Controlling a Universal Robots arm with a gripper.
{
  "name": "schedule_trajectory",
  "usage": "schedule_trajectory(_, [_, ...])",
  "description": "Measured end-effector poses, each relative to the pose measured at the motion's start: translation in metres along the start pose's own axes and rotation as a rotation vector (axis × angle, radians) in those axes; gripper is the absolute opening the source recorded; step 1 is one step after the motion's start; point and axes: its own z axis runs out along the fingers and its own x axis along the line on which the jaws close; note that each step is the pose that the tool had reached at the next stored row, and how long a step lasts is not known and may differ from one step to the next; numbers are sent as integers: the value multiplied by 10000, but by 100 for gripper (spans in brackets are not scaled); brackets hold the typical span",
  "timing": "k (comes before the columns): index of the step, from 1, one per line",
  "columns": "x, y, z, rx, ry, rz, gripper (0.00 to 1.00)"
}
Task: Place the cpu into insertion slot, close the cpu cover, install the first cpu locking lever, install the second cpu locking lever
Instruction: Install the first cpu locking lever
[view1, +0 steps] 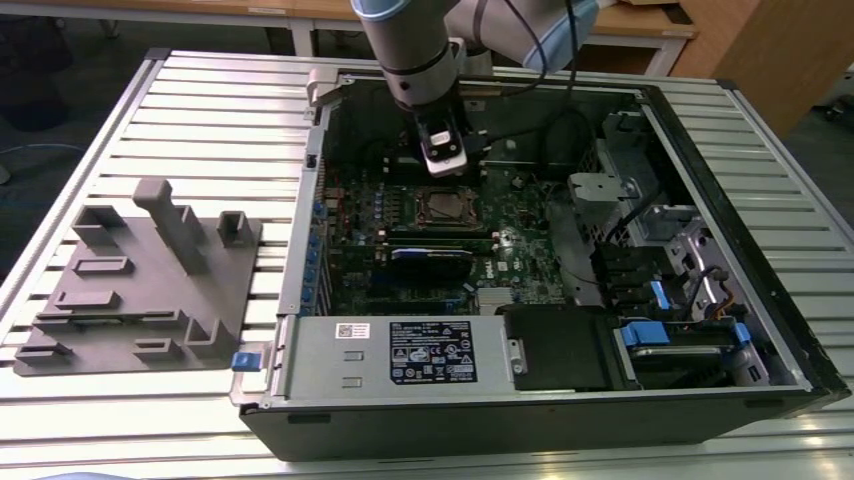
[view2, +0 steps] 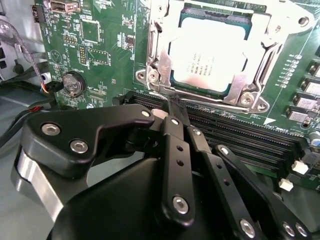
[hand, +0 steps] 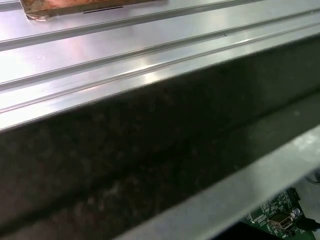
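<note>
In the second wrist view the cpu (view2: 207, 55) lies flat in the insertion slot (view1: 445, 207), its pale metal top showing through the window of the cpu cover (view2: 161, 57). The silvery cover lies down over the chip's edges. A thin bright lever rod (view2: 210, 103) runs along the socket's side nearest the gripper. My gripper (view2: 175, 104) is shut, its black fingertips pressed together right at that side of the socket, touching or just above the rod. In the exterior view the gripper (view1: 445, 160) hangs inside the open computer case, just behind the socket.
Long black memory slots (view2: 240, 135) lie between gripper and socket, and a coin battery (view2: 73, 83) sits on the green board. A grey fixture block (view1: 140, 280) stands on the slatted table at the exterior view's left. The power supply (view1: 400, 352) and drive bays (view1: 667, 330) line the case front.
</note>
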Motion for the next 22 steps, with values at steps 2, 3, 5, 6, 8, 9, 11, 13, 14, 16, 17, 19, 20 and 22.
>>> schedule_trajectory(2, [1, -3, 6, 0, -2, -1, 11])
schedule_trajectory(3, [2, -4, 9, 0, -2, -2, 11])
schedule_trajectory(5, [3, -6, 14, 0, -2, -1, 11])
schedule_trajectory(6, [4, -6, 16, 0, -2, -1, 11])
schedule_trajectory(8, [4, -8, 22, -2, -3, -2, 11])
schedule_trajectory(9, [5, -9, 28, -10, -8, -1, 11])
schedule_trajectory(11, [6, -13, 32, -4, -5, -2, 11])
schedule_trajectory(13, [7, -15, 34, -4, -3, 1, 11])
schedule_trajectory(14, [6, -16, 34, -31, 8, 9, 11])
schedule_trajectory(16, [6, -17, 34, -158, 58, 58, 11])
schedule_trajectory(17, [5, -19, 35, -209, 77, 76, 11])
schedule_trajectory(19, [2, -25, 34, -260, 98, 96, 11])
schedule_trajectory(20, [1, -28, 34, -269, 101, 100, 11])
schedule_trajectory(22, [-1, -31, 34, -277, 103, 103, 11])
